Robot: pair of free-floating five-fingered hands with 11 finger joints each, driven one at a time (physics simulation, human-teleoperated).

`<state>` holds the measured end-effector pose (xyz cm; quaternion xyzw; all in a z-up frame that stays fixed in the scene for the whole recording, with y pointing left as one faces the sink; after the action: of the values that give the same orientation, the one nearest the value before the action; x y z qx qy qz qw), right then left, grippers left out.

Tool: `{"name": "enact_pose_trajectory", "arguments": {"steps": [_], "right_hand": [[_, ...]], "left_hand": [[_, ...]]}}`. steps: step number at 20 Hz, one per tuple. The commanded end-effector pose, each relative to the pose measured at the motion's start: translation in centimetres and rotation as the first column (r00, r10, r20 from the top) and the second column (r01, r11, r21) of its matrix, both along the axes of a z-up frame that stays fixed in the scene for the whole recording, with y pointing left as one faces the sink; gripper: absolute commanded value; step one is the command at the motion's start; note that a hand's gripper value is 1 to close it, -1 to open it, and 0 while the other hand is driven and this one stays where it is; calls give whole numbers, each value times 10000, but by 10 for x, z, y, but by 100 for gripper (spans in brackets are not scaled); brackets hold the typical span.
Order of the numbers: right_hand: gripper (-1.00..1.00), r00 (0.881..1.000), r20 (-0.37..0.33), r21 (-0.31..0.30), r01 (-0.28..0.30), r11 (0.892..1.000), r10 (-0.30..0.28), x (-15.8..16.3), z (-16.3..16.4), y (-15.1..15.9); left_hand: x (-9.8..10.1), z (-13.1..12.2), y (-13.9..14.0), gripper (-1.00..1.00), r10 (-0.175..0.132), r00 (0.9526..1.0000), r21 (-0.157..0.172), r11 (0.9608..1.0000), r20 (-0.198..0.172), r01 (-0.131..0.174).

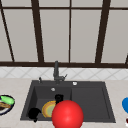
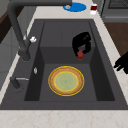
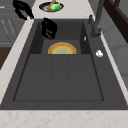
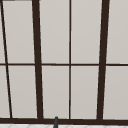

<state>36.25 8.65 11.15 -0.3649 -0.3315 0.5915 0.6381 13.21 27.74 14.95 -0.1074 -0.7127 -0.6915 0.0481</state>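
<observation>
My right hand (image 1: 59,97) hovers over the dark sink basin (image 1: 37,95), above the near edge of a yellow plate (image 1: 47,109) with a green centre that lies flat on the basin floor. Seen from the left side, this hand (image 2: 81,43) has its fingers curled round a small red thing (image 2: 80,54), and the plate (image 2: 66,80) sits nearer the camera. The right side view gives the same hand (image 3: 48,28), red thing (image 3: 50,37) and plate (image 3: 62,48). A big red ball (image 1: 67,115) covers the sink's front edge. My left hand (image 1: 34,113) (image 3: 22,8) hangs relaxed at the sink's front left corner.
A dark faucet (image 1: 56,71) (image 2: 17,32) stands behind the basin, and the sink's right half is a flat drainboard (image 3: 58,77). On the left counter sits a dish with green food (image 1: 6,103). The right counter holds a blue plate (image 2: 75,6) and a small red cup (image 2: 94,7). A window (image 4: 70,62) rises behind.
</observation>
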Motion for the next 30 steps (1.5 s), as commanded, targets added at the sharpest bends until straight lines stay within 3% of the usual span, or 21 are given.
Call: {"name": "enact_pose_trajectory", "arguments": {"steps": [1, 4, 7, 12, 16, 21, 22, 30], "right_hand": [[100, 9996, -131, 215, 251, 9995, -249, 0, -31, 26], [100, 9995, -126, 362, 277, 9990, -273, 0, -56, 45], [100, 9988, -75, 830, 479, 9954, -475, 22, -78, 40], [100, 9994, 136, 1262, 313, 9915, -333, 37, -122, 48], [100, 9990, 360, 1066, 209, 9941, -249, 55, -147, 58], [100, 9999, -143, 904, 16, 9959, -3, 51, -158, 59], [-100, 10000, -23, 973, 3, 9953, -1, 51, -155, 58], [-100, 9994, -335, 915, -72, 9958, 103, 47, -154, 63]], "left_hand": [[0, 0, 0, 0, 0, 10000, 0, 10000, 0, 0], [0, 0, 0, 0, 0, 10000, 0, 10000, 0, 0], [0, 0, 0, 0, 0, 10000, 0, 10000, 0, 0], [0, 0, 0, 0, 0, 10000, 0, 10000, 0, 0], [0, 0, 0, 0, 0, 10000, 0, 10000, 0, 0], [0, 0, 0, 0, 0, 10000, 0, 10000, 0, 0], [0, 0, 0, 0, 0, 10000, 0, 10000, 0, 0], [0, 0, 0, 0, 0, 10000, 0, 10000, 0, 0]]}}
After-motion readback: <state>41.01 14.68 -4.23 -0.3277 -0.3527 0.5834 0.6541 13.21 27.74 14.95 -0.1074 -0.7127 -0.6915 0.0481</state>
